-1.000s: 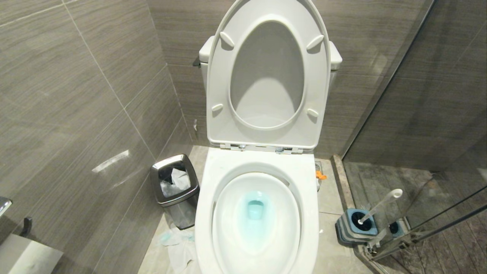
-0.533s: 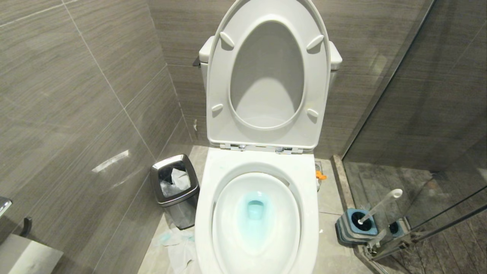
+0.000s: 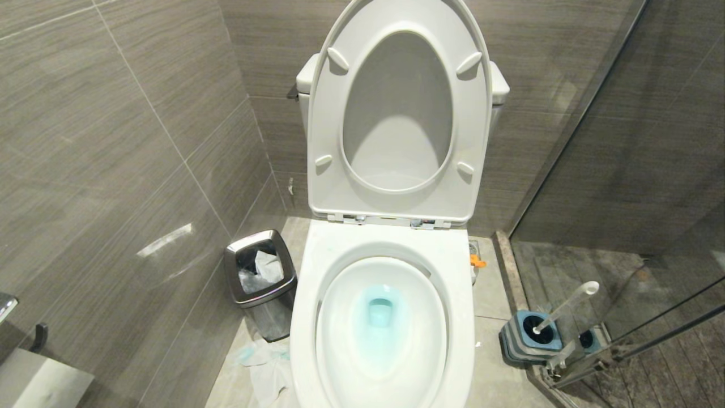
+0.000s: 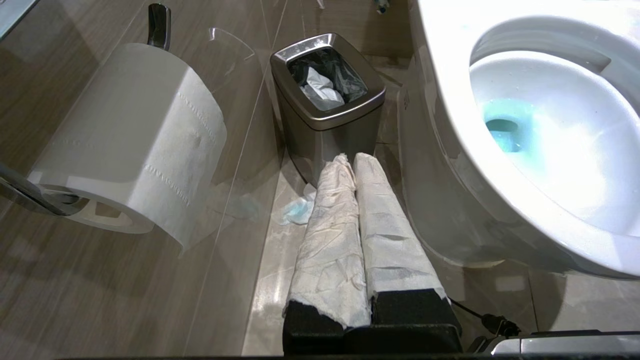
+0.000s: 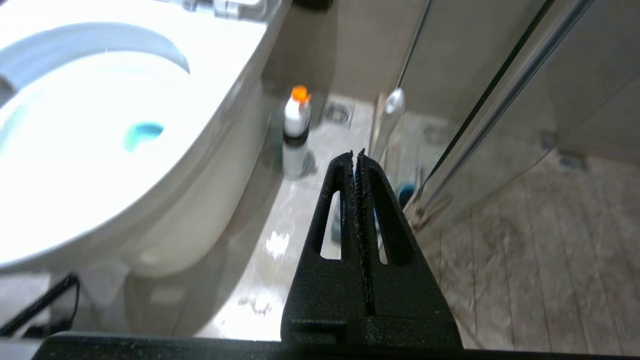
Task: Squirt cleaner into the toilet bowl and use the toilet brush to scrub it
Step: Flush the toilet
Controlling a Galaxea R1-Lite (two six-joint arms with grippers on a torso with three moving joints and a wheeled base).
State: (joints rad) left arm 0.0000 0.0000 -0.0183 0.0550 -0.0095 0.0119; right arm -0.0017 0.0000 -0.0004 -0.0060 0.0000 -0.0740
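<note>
the toilet bowl (image 3: 391,317) sits open at the centre of a grey-tiled stall, its seat and lid (image 3: 399,113) raised upright against the tank, a pool of blue-tinted water (image 3: 380,317) lying at the bottom of the basin. on the floor to its right, against the glass shower partition (image 3: 623,170), the toilet brush (image 3: 566,309) stands tilted in its grey-and-blue holder (image 3: 529,337), the white handle leaning away to the right. a white cleaner bottle with an orange cap (image 5: 296,132) stands on the floor between the bowl's right side and the far wall, beyond the brush. left of the bowl, a small steel waste bin (image 3: 260,280) holds crumpled paper, with more tissue (image 3: 266,368) lying on the floor just near of it. a toilet paper roll (image 4: 135,145) hangs on the left wall. neither arm shows from the head camera. the left hand (image 4: 348,160), its fingers wrapped in white paper, is clenched on nothing well short of the bin. the right hand (image 5: 356,155) is clenched empty above the floor near the brush.
</note>
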